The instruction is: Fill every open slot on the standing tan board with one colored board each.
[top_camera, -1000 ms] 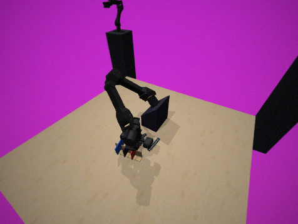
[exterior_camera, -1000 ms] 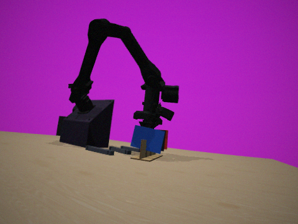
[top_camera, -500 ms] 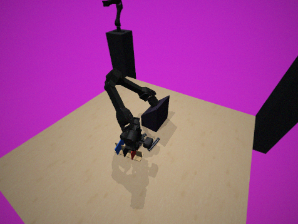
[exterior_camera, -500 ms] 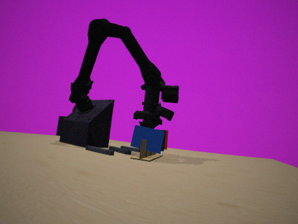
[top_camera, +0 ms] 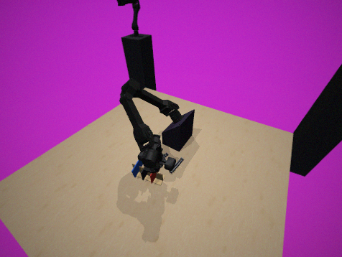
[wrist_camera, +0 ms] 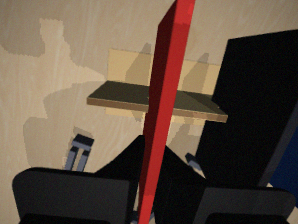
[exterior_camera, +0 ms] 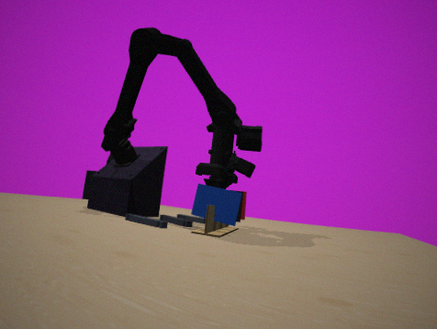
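The gripper (top_camera: pixel 152 171) (exterior_camera: pixel 219 185) (wrist_camera: pixel 154 150) is shut on the red board (top_camera: pixel 153 177) (exterior_camera: pixel 243 205) (wrist_camera: pixel 167 90), which is upright and crosswise over the standing tan board (top_camera: pixel 159 176) (exterior_camera: pixel 209 217) (wrist_camera: pixel 117 102). Its top is near the height of the other boards' tops in the exterior view; its notch is hidden, and how deep it sits cannot be told. A black board (top_camera: pixel 144 174) (wrist_camera: pixel 240 105) stands crosswise on the tan board beside the red one. A blue board (top_camera: pixel 136 169) (exterior_camera: pixel 217 204) (wrist_camera: pixel 288 172) stands crosswise at the far end, beyond the black one.
Low grey holders (top_camera: pixel 177 166) (exterior_camera: pixel 146 221) (wrist_camera: pixel 80 152) lie between the tan board and the dark slanted arm base (top_camera: pixel 179 134) (exterior_camera: pixel 147 184). The black board stands close beside the right finger in the wrist view. Tall black pillars (top_camera: pixel 138 59) stand past the table edges.
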`<control>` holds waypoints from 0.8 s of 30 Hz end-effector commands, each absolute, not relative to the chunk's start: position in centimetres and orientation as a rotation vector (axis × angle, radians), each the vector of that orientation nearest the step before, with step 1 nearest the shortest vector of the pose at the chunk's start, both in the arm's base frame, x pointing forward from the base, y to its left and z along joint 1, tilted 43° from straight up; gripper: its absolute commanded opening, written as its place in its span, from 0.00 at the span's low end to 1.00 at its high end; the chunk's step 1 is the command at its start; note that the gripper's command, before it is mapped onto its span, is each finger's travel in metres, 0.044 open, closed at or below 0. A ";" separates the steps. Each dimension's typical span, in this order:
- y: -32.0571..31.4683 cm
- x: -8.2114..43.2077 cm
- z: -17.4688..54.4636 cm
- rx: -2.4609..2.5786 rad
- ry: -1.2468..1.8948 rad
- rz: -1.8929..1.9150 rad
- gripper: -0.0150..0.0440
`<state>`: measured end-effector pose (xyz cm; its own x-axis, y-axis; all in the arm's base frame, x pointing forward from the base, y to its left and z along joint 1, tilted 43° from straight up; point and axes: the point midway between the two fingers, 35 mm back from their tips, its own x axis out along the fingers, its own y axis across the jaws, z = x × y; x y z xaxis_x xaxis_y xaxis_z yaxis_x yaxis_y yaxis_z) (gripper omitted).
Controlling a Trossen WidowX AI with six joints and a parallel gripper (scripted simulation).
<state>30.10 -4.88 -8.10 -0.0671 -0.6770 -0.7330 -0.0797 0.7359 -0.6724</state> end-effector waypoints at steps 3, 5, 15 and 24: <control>-4.9 30.1 -8.1 -0.627 1.581 -0.551 0.25; -4.9 30.1 -8.1 -0.627 1.581 -0.551 0.25; -4.8 30.2 -8.0 -0.637 1.586 -0.541 0.25; -4.9 30.0 -8.1 -0.619 1.577 -0.559 0.25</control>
